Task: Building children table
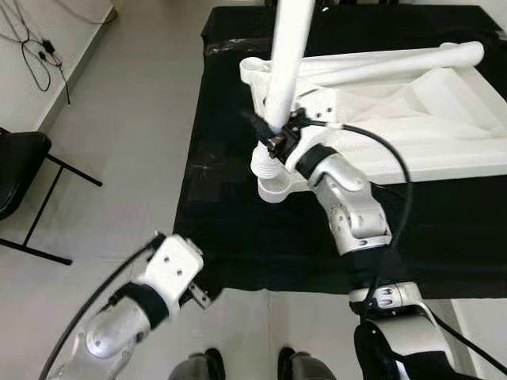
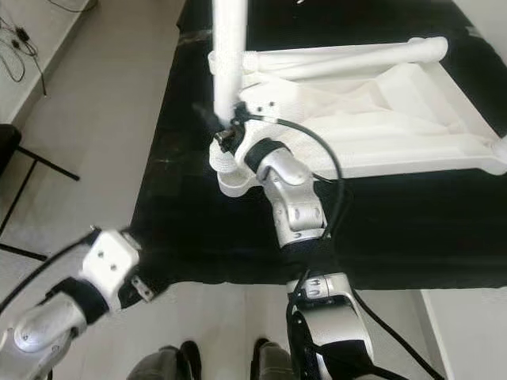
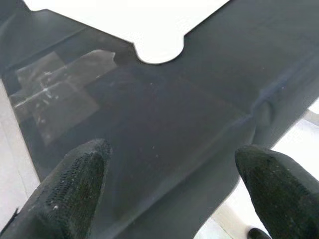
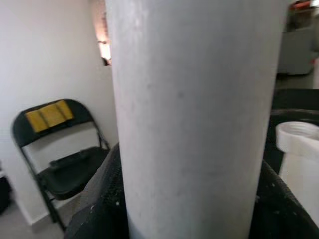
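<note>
A white children's table top [image 1: 444, 134] lies upside down on a table covered in black cloth [image 1: 238, 229]. One white leg [image 1: 396, 63] lies across it. My right gripper [image 1: 277, 134] is shut on another white leg [image 1: 287, 63]. That leg stands upright over the round corner socket [image 1: 273, 186] at the top's near left corner, and up close it runs between the black fingers [image 4: 194, 119]. My left gripper [image 1: 198, 294] hangs low by the cloth's front left corner. Its fingers [image 3: 70, 189] are spread apart with nothing between them, above the dark cloth.
A black folding chair [image 1: 20, 174] stands on the floor to the left, and cables [image 1: 40, 51] lie near the wall beyond it. The chair [image 4: 65, 164] has a yellow patch and stands by a wall. My feet [image 1: 206, 366] are at the table's front edge.
</note>
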